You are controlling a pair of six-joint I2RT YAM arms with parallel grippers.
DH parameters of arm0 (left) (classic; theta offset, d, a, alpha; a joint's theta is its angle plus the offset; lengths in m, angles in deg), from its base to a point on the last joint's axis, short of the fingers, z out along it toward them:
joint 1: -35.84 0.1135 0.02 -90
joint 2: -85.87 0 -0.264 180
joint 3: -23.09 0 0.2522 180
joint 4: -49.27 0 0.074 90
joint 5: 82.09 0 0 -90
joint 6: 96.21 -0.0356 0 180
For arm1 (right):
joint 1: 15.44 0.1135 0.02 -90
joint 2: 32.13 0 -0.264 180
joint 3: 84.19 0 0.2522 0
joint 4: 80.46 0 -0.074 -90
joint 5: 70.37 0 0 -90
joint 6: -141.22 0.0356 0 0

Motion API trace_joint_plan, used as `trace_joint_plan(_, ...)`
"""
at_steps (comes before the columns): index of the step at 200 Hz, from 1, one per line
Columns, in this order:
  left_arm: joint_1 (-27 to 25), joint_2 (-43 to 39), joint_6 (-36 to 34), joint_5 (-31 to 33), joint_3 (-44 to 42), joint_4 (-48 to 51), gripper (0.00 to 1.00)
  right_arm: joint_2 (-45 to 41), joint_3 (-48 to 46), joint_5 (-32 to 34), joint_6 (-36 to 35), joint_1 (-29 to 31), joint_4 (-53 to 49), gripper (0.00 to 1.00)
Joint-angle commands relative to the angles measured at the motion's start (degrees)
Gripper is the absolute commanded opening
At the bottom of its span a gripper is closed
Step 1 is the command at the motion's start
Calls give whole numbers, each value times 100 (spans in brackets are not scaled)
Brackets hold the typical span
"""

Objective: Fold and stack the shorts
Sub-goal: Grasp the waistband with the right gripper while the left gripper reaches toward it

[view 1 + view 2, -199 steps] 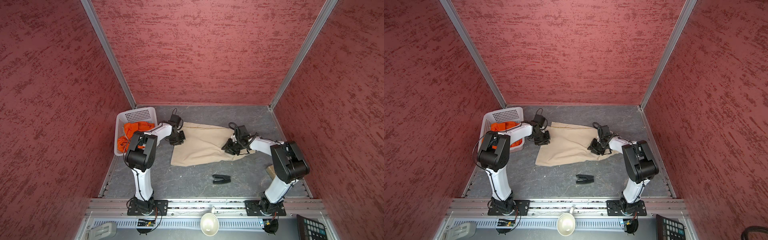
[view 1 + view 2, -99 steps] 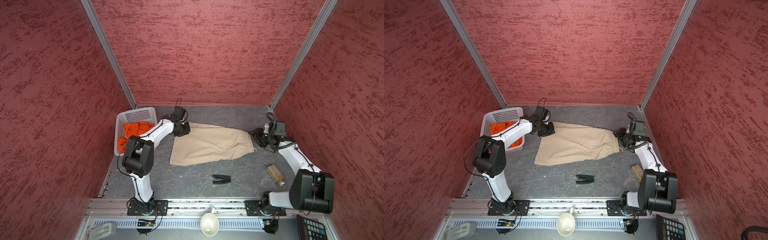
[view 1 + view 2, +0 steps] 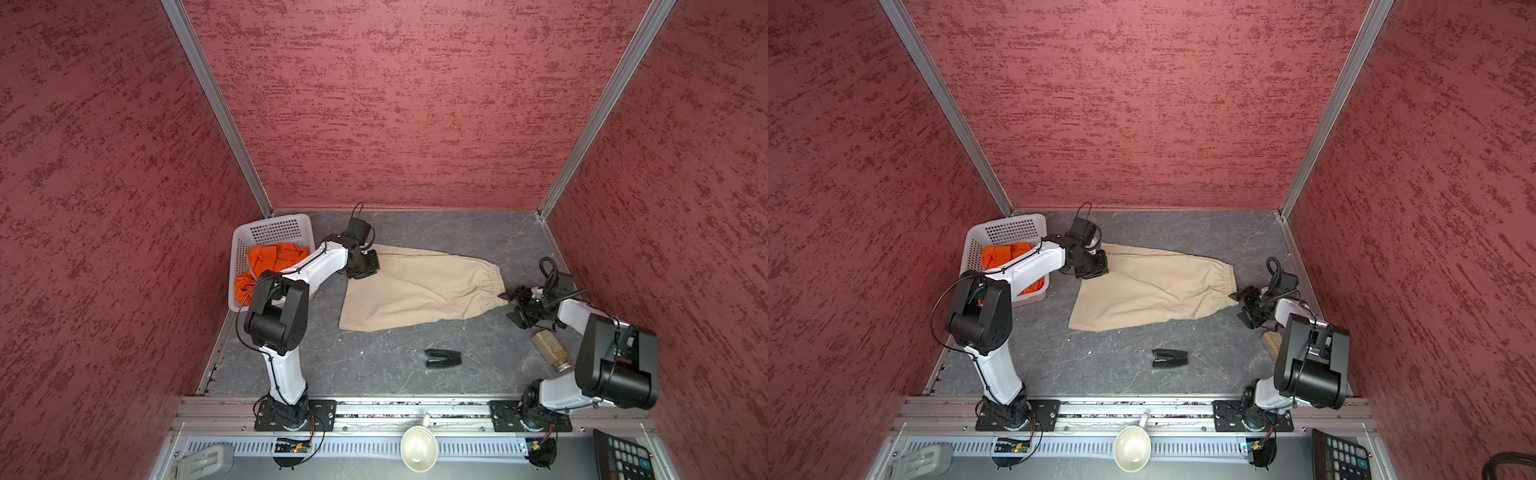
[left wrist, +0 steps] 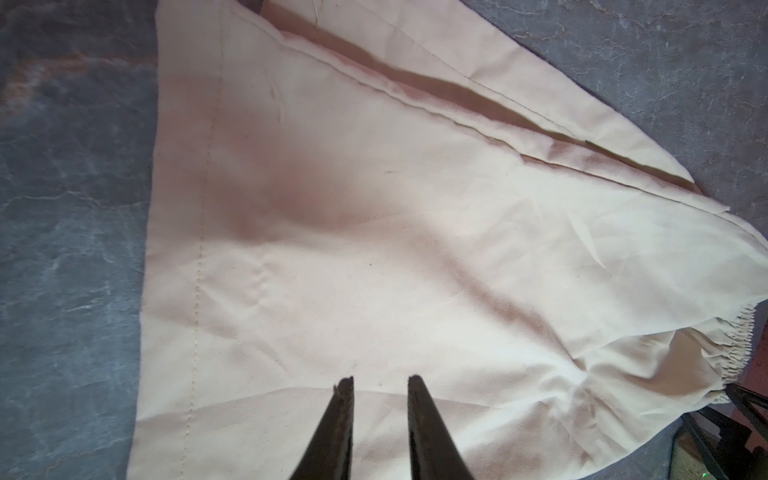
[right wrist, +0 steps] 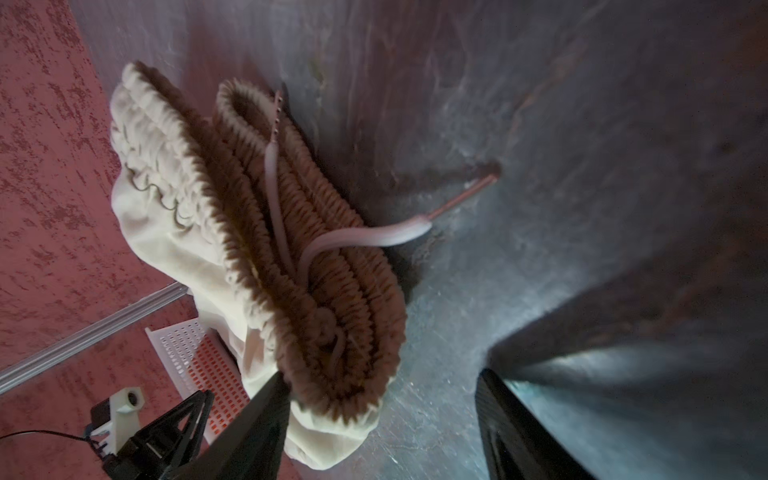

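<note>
Two pairs: beige shorts [image 3: 415, 291] spread flat mid-surface [image 3: 374, 365], waistband [image 5: 316, 257] toward right hand [image 3: 511, 306]; orange shorts [image 3: 274, 259] heaped in basket [image 3: 270, 228]. Cloth light, limp, likely slides on surface; take firmest hold at gathered waistband or stitched hem corners, pinching both layers; mind loose drawstring [image 5: 365, 239]. Left hand [image 4: 380, 382] over hem end, fingers narrowly apart, nothing between; right hand wide apart just beside waistband, gripping nothing. Versus second ago: beige pair then bunched under right hand; now drawn out long, right hand off cloth, left hand nearer far hem corner.
</note>
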Motion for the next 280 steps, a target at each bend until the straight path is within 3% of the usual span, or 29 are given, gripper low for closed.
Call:
trace_joint_plan(1,-42,148,19,-19,199,-22,25,190,31,-327,327,4,700,71)
trace_joint_plan(33,-93,252,-12,-5,381,19,25,553,-3,-410,446,23,1129,65)
trace_joint_plan(41,-114,270,-46,2,427,34,25,625,5,-397,420,28,1180,56)
trace_joint_plan(60,-185,284,-203,-6,550,37,25,646,49,-332,388,65,1094,23)
trace_joint_plan(83,-341,262,-686,-202,664,-226,34,229,-65,-150,595,299,933,7)
trace_joint_plan(127,-1177,361,-2592,-1147,983,-1225,54,-872,-330,376,1534,1146,731,6)
trace_joint_plan(154,-1893,546,-3958,-1687,1032,-1884,59,-1318,-282,627,1964,1478,559,6)
trace_joint_plan(184,-2428,878,-4638,-2078,1283,-2253,62,-1559,-129,735,2169,1695,350,7)
trace_joint_plan(252,-3025,1474,-5495,-1756,1819,-2006,68,-1540,119,701,2494,1931,269,8)
trace_joint_plan(280,-3167,1517,-5916,-1209,1726,-1854,68,-1533,207,620,2588,1940,244,8)
